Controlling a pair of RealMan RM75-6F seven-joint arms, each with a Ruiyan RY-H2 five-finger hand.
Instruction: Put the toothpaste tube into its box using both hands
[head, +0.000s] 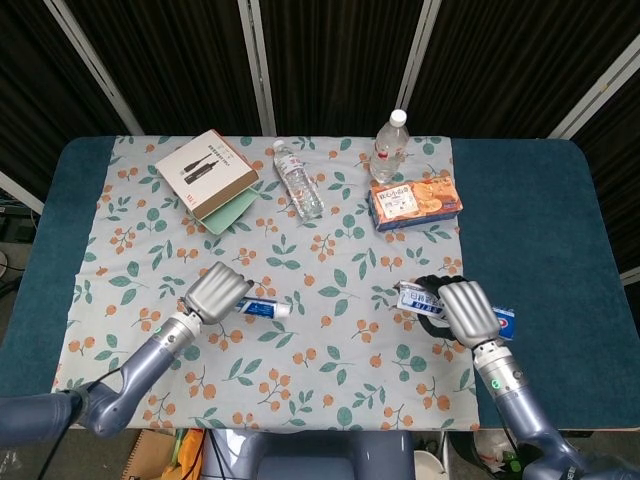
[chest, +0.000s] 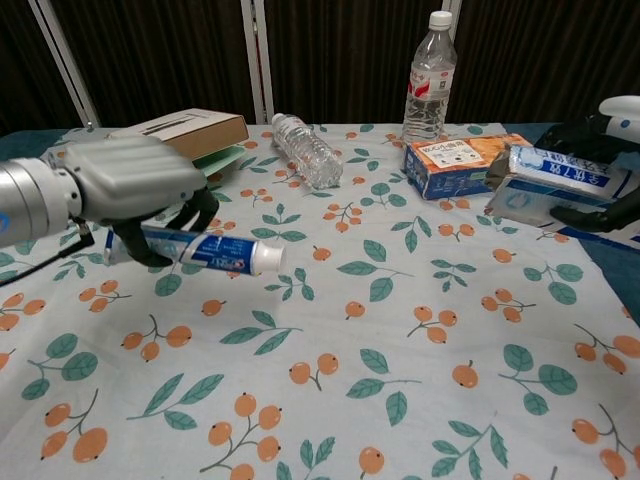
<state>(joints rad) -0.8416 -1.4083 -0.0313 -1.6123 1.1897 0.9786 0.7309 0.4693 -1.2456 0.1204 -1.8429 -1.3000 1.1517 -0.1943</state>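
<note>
My left hand (chest: 130, 190) (head: 216, 291) grips the white and blue toothpaste tube (chest: 200, 250) (head: 262, 308) by its flat end and holds it lifted above the floral cloth, cap pointing right. At the right, my right hand (head: 466, 311) (chest: 610, 165) holds the blue and white toothpaste box (chest: 555, 178) (head: 420, 299) off the table, its open end turned toward the left. A wide gap of cloth separates tube and box.
An orange and blue biscuit box (head: 414, 201) lies behind the right hand, with an upright water bottle (head: 390, 146) beyond it. A second bottle (head: 298, 180) lies flat at mid back. A brown box on a green pad (head: 207, 174) sits at back left.
</note>
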